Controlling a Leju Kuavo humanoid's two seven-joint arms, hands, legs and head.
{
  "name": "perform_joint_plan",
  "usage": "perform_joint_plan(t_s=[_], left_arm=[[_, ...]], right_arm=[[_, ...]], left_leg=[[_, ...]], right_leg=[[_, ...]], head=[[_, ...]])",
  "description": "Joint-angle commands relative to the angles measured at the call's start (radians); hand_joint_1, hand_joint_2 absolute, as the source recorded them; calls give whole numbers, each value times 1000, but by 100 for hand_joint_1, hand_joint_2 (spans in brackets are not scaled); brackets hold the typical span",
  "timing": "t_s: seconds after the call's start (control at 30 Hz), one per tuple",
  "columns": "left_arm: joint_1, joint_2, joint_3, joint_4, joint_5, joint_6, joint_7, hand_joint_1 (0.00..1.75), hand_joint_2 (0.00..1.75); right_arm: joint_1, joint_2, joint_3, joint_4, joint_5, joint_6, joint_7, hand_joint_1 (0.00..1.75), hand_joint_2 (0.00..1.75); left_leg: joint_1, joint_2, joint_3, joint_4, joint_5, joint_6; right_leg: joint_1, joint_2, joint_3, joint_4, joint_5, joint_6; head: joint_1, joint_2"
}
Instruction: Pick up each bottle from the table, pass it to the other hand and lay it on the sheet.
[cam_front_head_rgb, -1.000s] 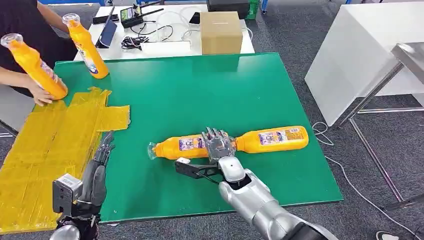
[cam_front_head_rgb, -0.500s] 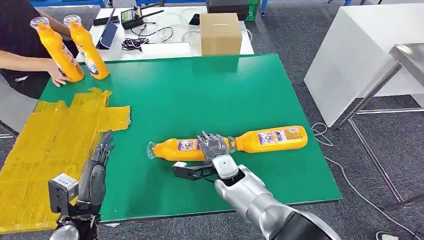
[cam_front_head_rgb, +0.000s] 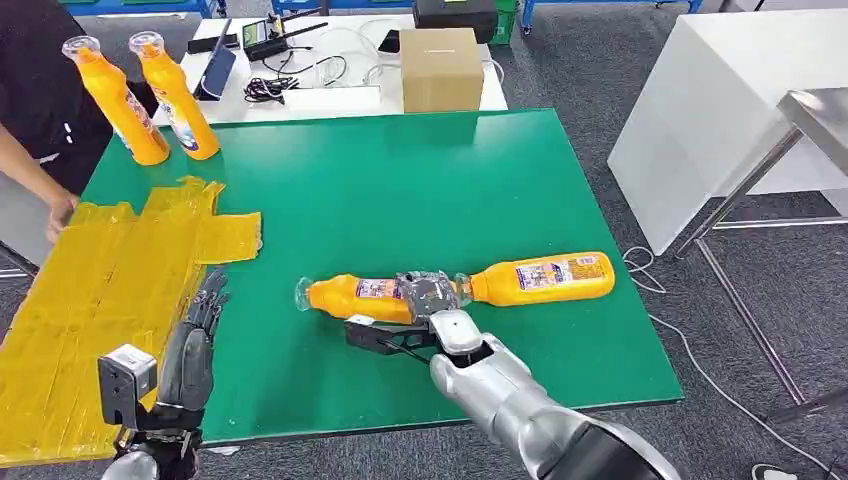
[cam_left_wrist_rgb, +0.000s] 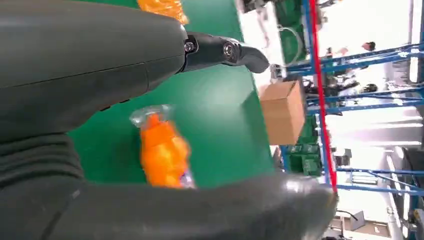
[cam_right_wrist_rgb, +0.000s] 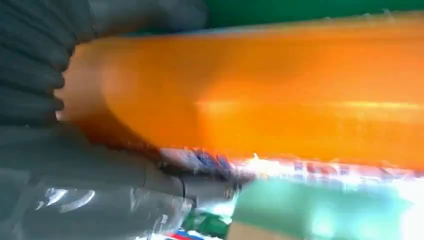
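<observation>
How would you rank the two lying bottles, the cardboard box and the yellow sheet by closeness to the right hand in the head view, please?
1. Left lying bottle: under the right hand.
2. Right lying bottle: beside it.
3. Yellow sheet: far left.
4. Cardboard box: beyond the table.

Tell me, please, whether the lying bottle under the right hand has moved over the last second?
Barely, if at all. The bottle keeps its place on the green table, neck-to-base with the other lying bottle; the right hand has closed over it.

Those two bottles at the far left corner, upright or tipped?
Upright. Both bottles stand on their bases on the green table, caps up, leaning slightly in the head view, beyond the yellow sheet.
</observation>
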Motion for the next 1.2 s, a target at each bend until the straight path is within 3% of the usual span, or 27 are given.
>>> perform_joint_plan(t_s=[0.03,0.13,0.17,0.2,0.3,0.37,0.6,0.73,1.2], left_arm=[[32,-7,17,-4,57,-15,35,0,175],[32,-7,17,-4,57,-15,35,0,175],[36,-14,24,-4,97,-29,33,0,175],[55,-13,28,-19,133,-51,27,0,175],[108,-12,27,-50,250,-119,50,0,175],[126,-12,16,-62,298,-148,53,0,175],[119,-8,-25,-51,485,-212,91,0,175],[115,-18,-33,-9,736,-263,182,0,175],[79,-37,-66,-7,819,-279,219,0,175]], right_arm=[[182,-55,-60,-373,-33,-159,-48,175,175],[182,-55,-60,-373,-33,-159,-48,175,175],[200,-50,-65,-417,-60,-228,-103,175,175],[240,-49,-56,-515,-75,-288,-151,175,175],[331,-63,5,-784,-93,-315,-175,175,175],[343,-84,49,-854,-95,-325,-180,175,175],[282,-86,103,-787,-154,-382,-225,175,175],[261,-73,141,-747,-153,-369,-235,175,175],[202,-45,220,-587,-132,-274,-178,175,175]], left_leg=[[0,0,-2,0,0,0],[0,-2,-6,0,0,0],[0,-2,-5,0,-1,-1],[0,-2,-6,0,0,-1],[0,1,-9,1,-1,-1],[0,1,-9,1,-2,-1],[0,0,-10,1,-1,-1],[0,1,-10,0,0,-1],[0,0,-9,-1,0,-1]], right_leg=[[0,0,-2,0,-1,0],[0,-1,-5,0,0,0],[0,-2,-4,0,-1,0],[0,-1,-6,0,-1,0],[0,1,-9,1,-1,0],[0,2,-9,1,-1,0],[0,0,-10,0,-1,0],[0,1,-10,0,0,0],[0,0,-9,-1,0,0]], head=[[0,0],[0,0],[0,0],[0,0],[0,0],[0,0],[0,0],[0,0],[0,0]])
